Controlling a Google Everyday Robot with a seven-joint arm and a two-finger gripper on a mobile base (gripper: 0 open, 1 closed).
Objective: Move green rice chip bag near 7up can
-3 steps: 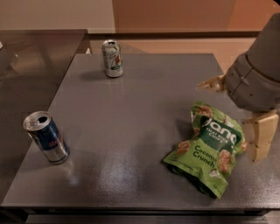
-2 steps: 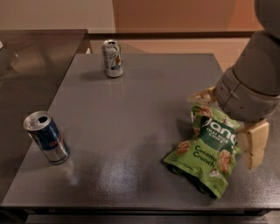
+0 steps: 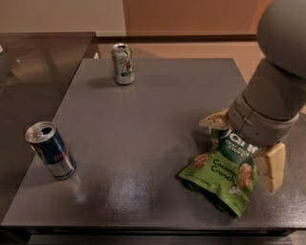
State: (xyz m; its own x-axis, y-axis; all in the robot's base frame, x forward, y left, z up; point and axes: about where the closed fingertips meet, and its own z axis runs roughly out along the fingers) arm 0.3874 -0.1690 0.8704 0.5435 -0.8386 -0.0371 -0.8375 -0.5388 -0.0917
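The bag lies at the near right of the table, well apart from the 7up can at the far edge. The pincer stands wide open astride the bag's upper end, gripping nothing.

A grey table with a smooth, slightly shiny top fills most of the view. A soft glare lies near its front edge. Just beside it on the left stands a darker, glossier counter (its top mirrors the room dimly). Behind, a pale beige wall meets an orange-brown panel. A dark strip runs along the panel's foot. Below that a tan floor shows past the table's far edge. The gripper sits low over the table's right front.
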